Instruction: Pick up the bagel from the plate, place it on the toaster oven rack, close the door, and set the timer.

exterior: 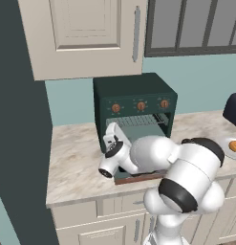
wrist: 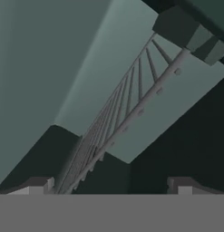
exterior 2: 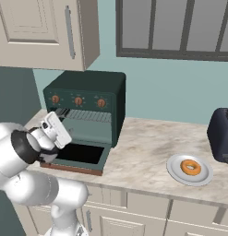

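- Bagel in the left base view: a small orange-brown ring at the far 3 o'clock edge, lying on the plate, well apart from the oven. It looks light and a bit soft, likely to squash under a hard pinch; taking it across the ring's outer sides seems best. The hand sits at the oven mouth, above the lowered door.
- Right base view: the bagel rests at the centre of the plate, at 4 o'clock from the oven, beside a dark toaster. The hand hangs at 8 o'clock, near the rack.
- Hand view: the gripper has its tips spread wide, holding and touching nothing; the rack runs diagonally ahead.
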Motion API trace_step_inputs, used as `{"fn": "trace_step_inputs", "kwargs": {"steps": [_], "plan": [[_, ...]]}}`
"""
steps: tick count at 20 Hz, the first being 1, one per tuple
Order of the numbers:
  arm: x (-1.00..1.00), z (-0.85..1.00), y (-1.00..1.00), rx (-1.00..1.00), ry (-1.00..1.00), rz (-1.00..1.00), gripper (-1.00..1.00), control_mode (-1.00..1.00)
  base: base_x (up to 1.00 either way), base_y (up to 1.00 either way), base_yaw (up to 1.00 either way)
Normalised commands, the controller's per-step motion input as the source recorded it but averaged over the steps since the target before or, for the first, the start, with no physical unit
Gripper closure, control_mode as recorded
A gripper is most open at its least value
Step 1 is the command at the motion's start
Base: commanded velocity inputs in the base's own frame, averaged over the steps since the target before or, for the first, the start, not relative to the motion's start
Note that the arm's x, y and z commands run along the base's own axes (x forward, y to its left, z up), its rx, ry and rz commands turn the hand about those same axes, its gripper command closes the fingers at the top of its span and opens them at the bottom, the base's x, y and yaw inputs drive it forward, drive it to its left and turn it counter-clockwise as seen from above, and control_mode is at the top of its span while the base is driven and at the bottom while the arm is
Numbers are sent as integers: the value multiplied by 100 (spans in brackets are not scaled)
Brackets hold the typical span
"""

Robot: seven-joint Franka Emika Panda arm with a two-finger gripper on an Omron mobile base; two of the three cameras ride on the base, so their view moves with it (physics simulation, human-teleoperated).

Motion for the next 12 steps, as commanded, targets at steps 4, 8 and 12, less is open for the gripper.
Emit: {"fn": "trace_step_inputs", "kwargs": {"steps": [4, 8, 12], "plan": [[32, 0, 0, -5, 0, 1, -100, -100, 0, 0, 0], [35, 0, 0, -5, 2, 1, -100, -100, 0, 0, 0], [38, -1, 0, -5, 3, 2, -100, -100, 0, 0, 0]]}}
